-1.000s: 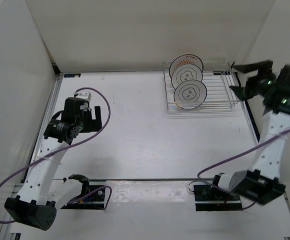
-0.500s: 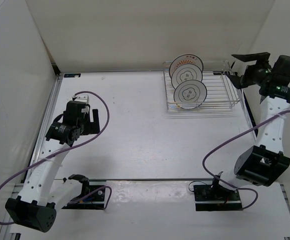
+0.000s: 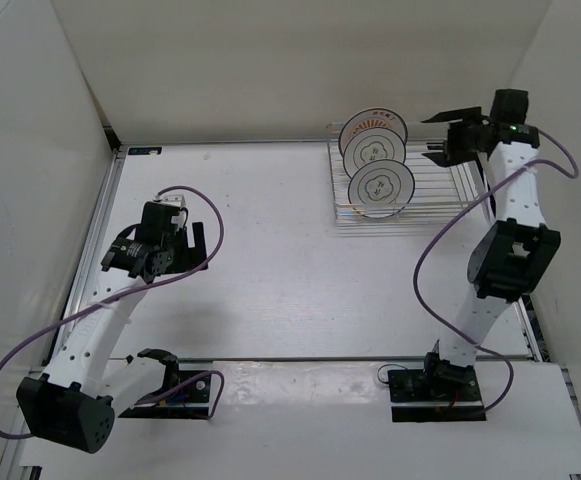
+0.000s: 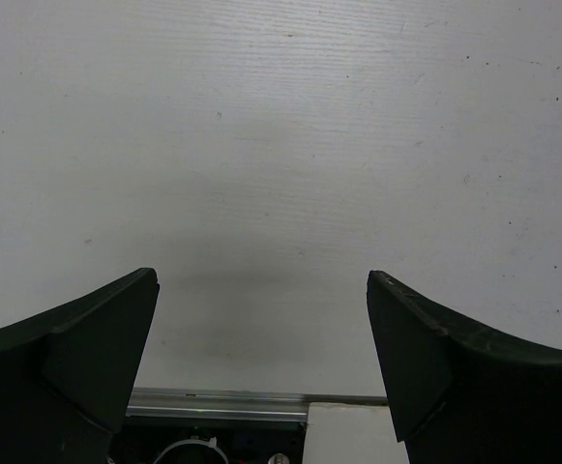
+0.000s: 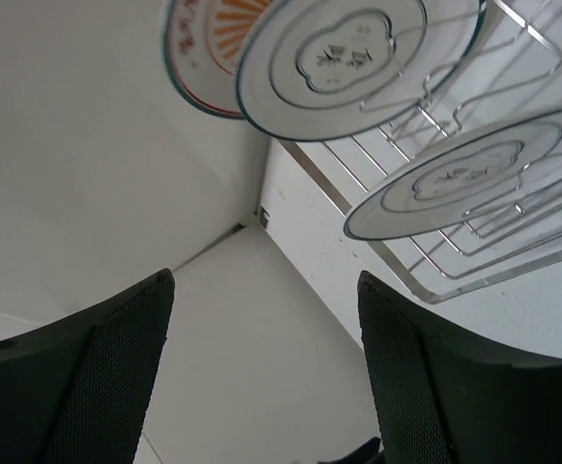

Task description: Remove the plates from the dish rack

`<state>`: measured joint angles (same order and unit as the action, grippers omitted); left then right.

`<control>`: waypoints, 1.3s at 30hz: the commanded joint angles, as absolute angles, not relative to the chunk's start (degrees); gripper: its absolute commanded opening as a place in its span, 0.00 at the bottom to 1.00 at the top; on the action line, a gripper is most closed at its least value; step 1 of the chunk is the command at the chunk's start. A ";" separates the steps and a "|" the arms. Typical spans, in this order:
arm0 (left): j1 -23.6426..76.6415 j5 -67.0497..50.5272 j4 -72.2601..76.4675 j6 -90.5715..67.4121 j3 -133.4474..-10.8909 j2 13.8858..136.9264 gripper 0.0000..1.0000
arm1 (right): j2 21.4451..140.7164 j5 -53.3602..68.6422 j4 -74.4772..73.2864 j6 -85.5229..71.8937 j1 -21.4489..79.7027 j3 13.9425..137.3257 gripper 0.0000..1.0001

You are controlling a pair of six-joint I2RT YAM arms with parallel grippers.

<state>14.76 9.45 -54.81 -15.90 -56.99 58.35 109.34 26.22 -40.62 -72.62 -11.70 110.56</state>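
Note:
The dish rack [image 3: 442,186] stands at the back right of the table with three plates upright in it. The orange sunburst plate [image 3: 375,119] is rearmost, a white flower plate [image 3: 374,150] stands before it, and a second white plate [image 3: 381,188] is in front. My right gripper [image 3: 438,136] hovers open over the rack's right end, to the right of the plates and apart from them. In its wrist view the right gripper [image 5: 264,278] holds nothing, with the orange plate [image 5: 208,48], white plates [image 5: 348,58] [image 5: 474,179] and rack [image 5: 455,282] ahead. My left gripper [image 3: 172,260] [image 4: 261,277] is open over bare table.
White enclosure walls [image 3: 270,60] close in the back and both sides, and the rack sits near the back right corner. A metal rail [image 4: 218,404] runs across the table's near part. Purple cables [image 3: 450,230] loop off both arms.
My right arm has swung left from beyond the rack's right side to above its right end. The left arm has drifted slightly lower. The plates have not moved.

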 commanded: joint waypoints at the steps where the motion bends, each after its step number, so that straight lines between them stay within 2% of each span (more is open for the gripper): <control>1: 14.85 9.49 -53.96 -15.56 -58.27 58.01 1.00 | 113.44 23.04 -49.54 -71.80 -6.43 117.06 0.78; 3: 14.85 10.02 -54.14 -14.95 -57.92 58.01 1.00 | 114.77 22.24 -51.23 -72.60 -5.45 118.39 0.74; 12: 14.94 10.11 -54.40 -15.29 -57.04 58.88 1.00 | 117.06 19.86 -50.54 -75.23 -1.06 115.58 0.70; 16: 14.94 9.67 -54.32 -15.47 -56.87 59.24 1.00 | 119.78 20.30 -48.96 -76.20 -0.62 116.19 0.58; 32: 14.85 11.95 -56.43 -13.71 -57.22 58.80 1.00 | 125.42 18.98 -48.60 -75.67 -0.35 116.81 0.62; 35: 14.94 12.22 -56.60 -13.36 -57.30 58.97 1.00 | 124.63 19.42 -48.25 -75.67 -0.26 115.32 0.56; 39: 14.94 12.13 -56.43 -13.45 -57.04 58.80 1.00 | 123.40 20.04 -47.11 -76.03 -0.35 114.52 0.37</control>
